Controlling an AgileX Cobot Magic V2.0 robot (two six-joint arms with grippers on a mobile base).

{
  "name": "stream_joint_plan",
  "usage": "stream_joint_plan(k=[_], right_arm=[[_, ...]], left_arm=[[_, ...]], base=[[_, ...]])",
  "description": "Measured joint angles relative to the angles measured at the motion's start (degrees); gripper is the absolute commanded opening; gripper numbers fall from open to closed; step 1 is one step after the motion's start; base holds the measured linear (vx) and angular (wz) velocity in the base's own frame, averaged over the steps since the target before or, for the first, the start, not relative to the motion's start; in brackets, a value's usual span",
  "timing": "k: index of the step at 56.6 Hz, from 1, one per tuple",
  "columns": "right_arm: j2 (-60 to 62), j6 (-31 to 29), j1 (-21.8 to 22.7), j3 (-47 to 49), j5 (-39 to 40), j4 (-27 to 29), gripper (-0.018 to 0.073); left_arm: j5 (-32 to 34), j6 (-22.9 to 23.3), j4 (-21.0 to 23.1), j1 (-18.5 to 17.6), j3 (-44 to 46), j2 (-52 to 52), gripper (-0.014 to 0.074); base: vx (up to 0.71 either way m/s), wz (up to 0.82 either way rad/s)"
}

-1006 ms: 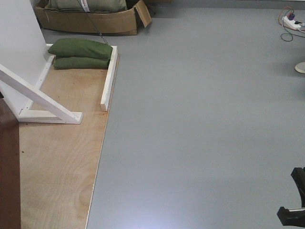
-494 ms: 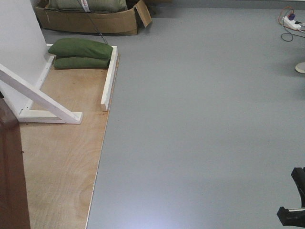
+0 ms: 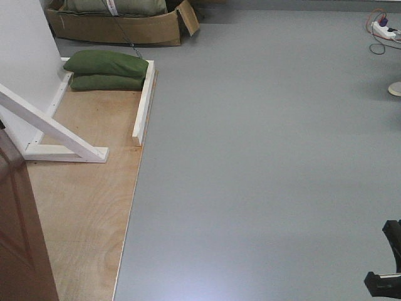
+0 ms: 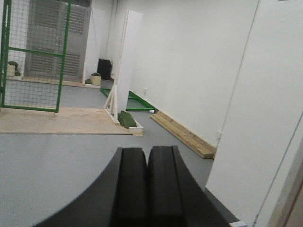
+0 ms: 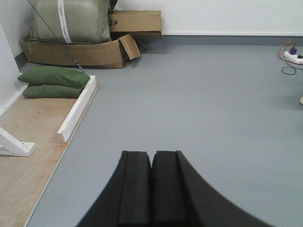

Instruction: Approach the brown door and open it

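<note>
Approach stage: brown door [image 3: 19, 244] at near-left edge of front view.
Only a strip of it shows; handle unseen. Left end effector [image 4: 147, 158] and right end effector [image 5: 151, 161] are both closed tight, empty. Judged: alignment with the door and the opening itself are outstanding.

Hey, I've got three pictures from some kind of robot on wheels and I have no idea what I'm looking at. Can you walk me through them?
This is a wheeled robot with two arms, each carrying its own camera. The front view looks down at a grey floor. The glossy reddish-brown wooden door shows only as an edge at lower left, next to a pale plywood floor sheet, a white braced panel and two stacked green sandbags. The other two pictures look out along each arm. The black left gripper and black right gripper both have their fingers pressed together, holding nothing.
</note>
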State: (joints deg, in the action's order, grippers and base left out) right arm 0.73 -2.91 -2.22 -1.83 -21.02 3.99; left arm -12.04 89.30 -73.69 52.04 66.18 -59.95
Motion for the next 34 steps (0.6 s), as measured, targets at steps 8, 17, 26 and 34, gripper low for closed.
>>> stream_joint_plan(k=[8,17,26,34], right_arm=[[0.0,0.0,0.0,0.0,0.0,0.0,0.0000],[0.0,0.0,0.0,0.0,0.0,0.0,0.0000],[0.0,0.0,0.0,0.0,0.0,0.0,0.0000],[0.0,0.0,0.0,0.0,0.0,0.0,0.0000]], left_arm=[[1.3,0.0,3.9,-2.6,0.1,-0.1,0.0036],[2.4,0.0,9.2,-7.0,0.1,-0.6,0.0036],[2.5,0.0,16.9,-10.8,0.0,-0.6,0.0036],[3.4,0.0,21.7,-14.3,0.0,-0.6,0.0036]], base=[[0.00,0.00],[0.00,0.00],[0.00,0.00],[0.00,0.00]])
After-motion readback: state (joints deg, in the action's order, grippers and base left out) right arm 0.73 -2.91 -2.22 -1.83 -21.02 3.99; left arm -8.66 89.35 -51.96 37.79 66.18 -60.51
